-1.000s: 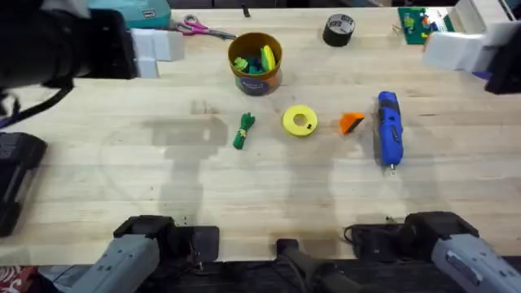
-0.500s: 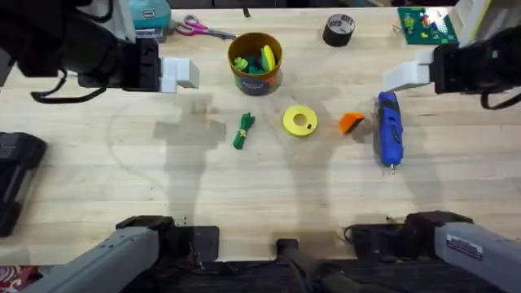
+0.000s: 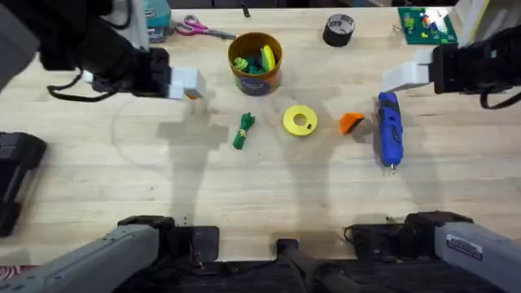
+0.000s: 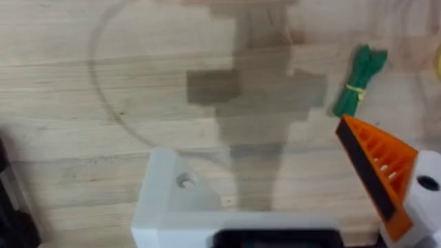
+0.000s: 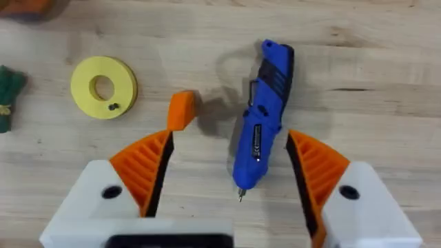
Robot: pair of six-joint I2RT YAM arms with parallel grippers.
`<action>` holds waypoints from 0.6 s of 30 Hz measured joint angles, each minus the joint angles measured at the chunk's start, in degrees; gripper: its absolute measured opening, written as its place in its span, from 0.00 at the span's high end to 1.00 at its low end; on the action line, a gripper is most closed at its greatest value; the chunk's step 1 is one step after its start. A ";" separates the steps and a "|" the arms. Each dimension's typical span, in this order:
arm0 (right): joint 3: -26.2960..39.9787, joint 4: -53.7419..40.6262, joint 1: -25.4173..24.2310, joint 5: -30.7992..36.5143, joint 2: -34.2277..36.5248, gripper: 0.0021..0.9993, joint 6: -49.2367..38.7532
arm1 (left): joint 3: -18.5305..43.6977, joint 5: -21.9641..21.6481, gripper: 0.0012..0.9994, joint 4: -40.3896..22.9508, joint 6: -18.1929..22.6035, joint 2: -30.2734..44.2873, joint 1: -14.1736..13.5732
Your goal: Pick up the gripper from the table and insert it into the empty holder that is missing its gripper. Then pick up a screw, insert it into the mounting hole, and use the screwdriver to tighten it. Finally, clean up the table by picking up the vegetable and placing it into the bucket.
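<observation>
your bucket [image 3: 256, 63] holds small green, blue, yellow toys. vegetable [image 3: 243, 130] lies on the bench [image 3: 163, 187]. right fingers [image 5: 231, 172] spread wide, empty, over the screwdriver [image 5: 262, 122]; left fingers: cannot tell.

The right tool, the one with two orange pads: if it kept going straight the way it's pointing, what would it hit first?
Most likely the screwdriver: it lies on the table between the open pads of the right tool. Height above it is unclear.

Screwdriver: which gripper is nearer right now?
Right. The right gripper hovers just beyond the screwdriver, jaws open. The left gripper is far across the table, past the vegetable.
</observation>
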 joint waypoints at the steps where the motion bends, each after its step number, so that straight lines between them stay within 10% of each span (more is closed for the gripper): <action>1: 0.00 0.02 0.00 0.00 0.02 0.00 0.00 | 0.00 0.02 0.01 -0.65 -0.02 0.34 -1.07; 11: 0.00 0.02 0.00 0.00 0.00 0.00 0.00 | 0.00 1.09 0.01 -1.30 -5.23 6.96 -17.73; 18: 0.00 0.02 0.00 0.00 0.00 0.00 0.00 | -1.00 1.81 0.01 2.97 -6.12 12.81 -21.45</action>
